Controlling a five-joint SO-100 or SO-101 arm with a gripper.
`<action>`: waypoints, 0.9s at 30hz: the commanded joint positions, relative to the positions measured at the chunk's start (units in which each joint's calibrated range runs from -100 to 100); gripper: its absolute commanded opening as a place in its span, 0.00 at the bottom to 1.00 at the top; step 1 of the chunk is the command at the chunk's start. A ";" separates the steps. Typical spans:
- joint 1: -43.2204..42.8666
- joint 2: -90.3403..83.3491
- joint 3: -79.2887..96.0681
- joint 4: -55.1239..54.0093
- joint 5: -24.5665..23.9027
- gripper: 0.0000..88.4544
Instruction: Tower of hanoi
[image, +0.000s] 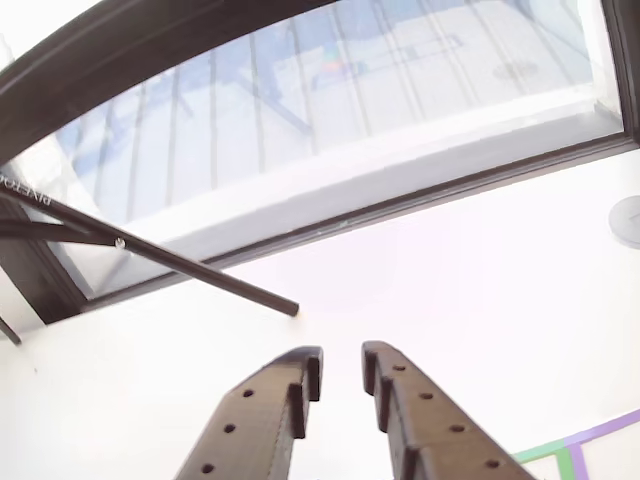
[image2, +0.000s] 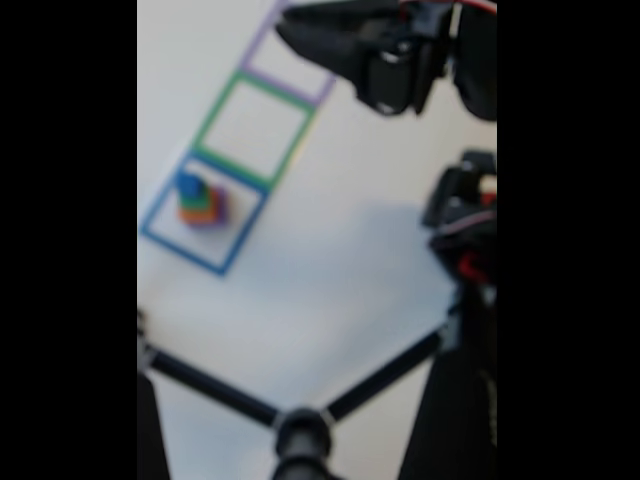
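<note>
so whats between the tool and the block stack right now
In the fixed view, the green square outline lies on the table between the tool, near the purple outline, and the block stack in the blue outline. Nothing else sits there.

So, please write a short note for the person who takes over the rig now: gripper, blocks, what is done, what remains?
Gripper: open, empty, jaws a little apart, raised over the bare white table.
Blocks: the stack of blocks stands in the blue square outline, blue cube on top; the fixed view is blurred, so lower layers are hard to tell apart.
The green square outline and purple square outline hold nothing.
Done: nothing visible, the stack looks whole.
Left: seemingly all moves; probably begin with the blue cube.
</note>
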 joint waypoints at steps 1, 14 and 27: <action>1.27 -2.48 4.76 -6.92 -8.91 0.00; 2.23 -8.61 19.58 -17.61 -44.24 0.00; 7.03 -15.72 36.48 -21.82 -66.73 0.00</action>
